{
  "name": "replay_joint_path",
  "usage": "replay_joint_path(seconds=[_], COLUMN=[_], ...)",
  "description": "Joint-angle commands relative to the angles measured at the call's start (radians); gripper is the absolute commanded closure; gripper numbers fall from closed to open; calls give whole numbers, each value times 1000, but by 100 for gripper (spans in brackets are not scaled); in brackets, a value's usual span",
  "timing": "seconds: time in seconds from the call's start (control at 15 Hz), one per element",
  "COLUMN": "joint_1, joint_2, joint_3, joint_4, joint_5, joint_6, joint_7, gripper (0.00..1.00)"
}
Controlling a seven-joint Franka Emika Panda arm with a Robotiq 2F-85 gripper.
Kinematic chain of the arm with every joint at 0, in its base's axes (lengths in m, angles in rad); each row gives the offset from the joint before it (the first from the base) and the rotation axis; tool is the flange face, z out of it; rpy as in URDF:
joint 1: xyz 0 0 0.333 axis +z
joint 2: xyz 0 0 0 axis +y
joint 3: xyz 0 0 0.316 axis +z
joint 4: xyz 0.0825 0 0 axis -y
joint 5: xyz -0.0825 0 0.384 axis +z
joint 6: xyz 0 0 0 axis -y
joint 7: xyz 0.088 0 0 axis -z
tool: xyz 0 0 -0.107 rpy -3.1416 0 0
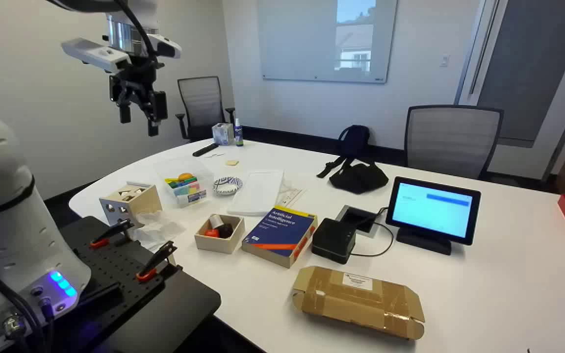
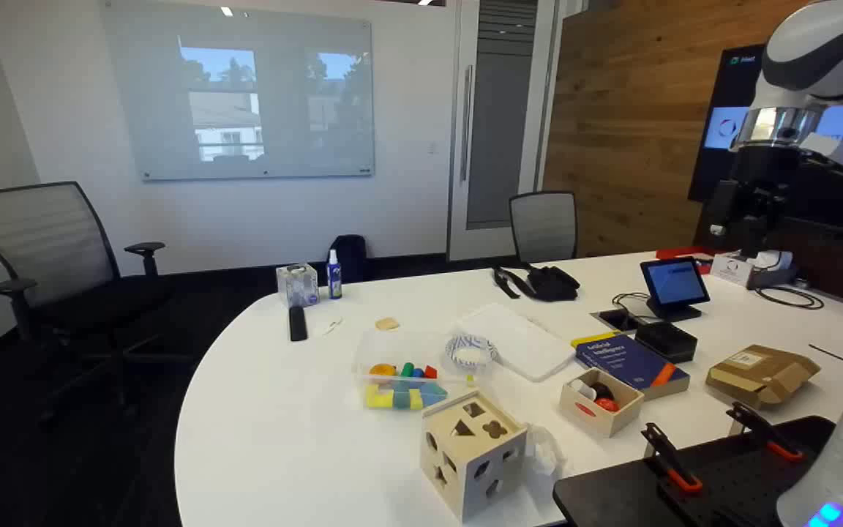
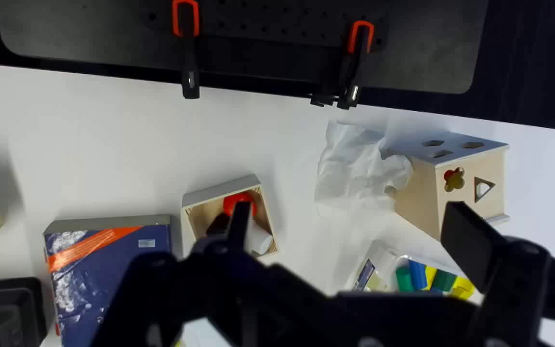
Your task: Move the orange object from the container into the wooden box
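The orange object (image 1: pixel 185 176) is a small rounded piece among coloured blocks in the clear plastic container (image 1: pixel 200 169). The orange object (image 2: pixel 382 371) and container (image 2: pixel 407 345) also show in an exterior view. In the wrist view the container (image 3: pixel 377 256) is partly covered by the gripper and the orange object is hidden. The wooden box (image 1: pixel 213 244) is small, low and open, with red, white and dark pieces inside; it shows too in an exterior view (image 2: pixel 584 416) and the wrist view (image 3: pixel 220 191). My gripper (image 1: pixel 139 121) (image 2: pixel 735 236) (image 3: pixel 349 207) is open and empty, high above the table.
A shape-sorter cube (image 1: pixel 133 198) and crumpled plastic (image 1: pixel 157 228) stand beside the container. A blue book (image 1: pixel 280 233) lies beside the wooden box. A patterned bowl (image 1: pixel 227 185), white lid (image 1: pixel 257 191), black device (image 1: pixel 333 240), screen (image 1: pixel 434 208) and cardboard box (image 1: pixel 358 301) are also on the table.
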Motion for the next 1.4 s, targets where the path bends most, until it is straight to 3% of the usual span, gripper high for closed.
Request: replay_joint_path(seconds=[0.0,0.13,0.27,0.47,0.8,1.07,1.33], joint_1=[-14,8,68,134,173,179,203], joint_2=[3,42,141,279,582,841,1103], joint_3=[12,19,53,171,363,433,429], joint_4=[1,16,42,59,153,308,517], joint_5=[9,20,93,156,115,73,-13], joint_6=[-2,26,124,320,606,698,703], joint_7=[-9,-13,20,101,307,418,519], gripper=[0,0,0,0,0,0,0])
